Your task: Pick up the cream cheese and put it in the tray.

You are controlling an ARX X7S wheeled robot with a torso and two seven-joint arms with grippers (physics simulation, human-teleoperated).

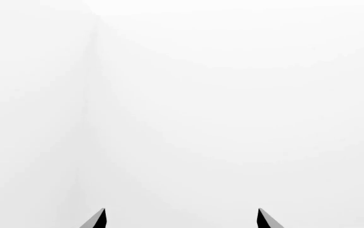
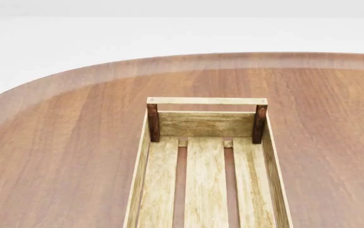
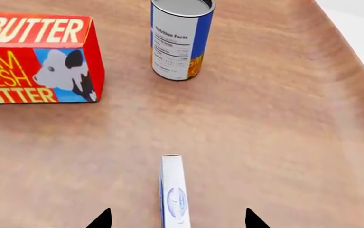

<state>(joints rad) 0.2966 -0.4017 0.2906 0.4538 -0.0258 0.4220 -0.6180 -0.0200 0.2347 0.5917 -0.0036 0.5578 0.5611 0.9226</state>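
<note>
Right wrist view: cream cheese (image 3: 174,192) low in the middle of the frame, standing on a narrow edge on the bench (image 3: 283,123), thin side toward the camera, blue oval logo showing on its side. Right hand (image 3: 178,219) open, two dark fingertips (image 3: 100,219) spread at the bottom edge, one on each side of the box, neither touching it. Box slightly left of midway between them.

To grip well: come down straight, keep the box centred, close across its thin dimension so both flat faces are pressed squarely. Probably tippy while standing like this; a brush from one fingertip before the other could knock it flat. Better a slow, even close.

Room around it: butter box (image 3: 36,59) in the upper left and can (image 3: 180,38) at top centre, both well apart from the cream cheese. Bare wood to either side. Bench rim curving down the upper right, also well clear.

Head view: tray (image 2: 140,180) in the lower middle, slat floor bare, far rail handle across its end, walls raised on both long sides. Lift high enough to clear those walls before lowering inside. Cream cheese not visible here.

Left wrist view: left hand (image 1: 182,219) open, fingertips apart at the bottom edge, only blank white beyond.
</note>
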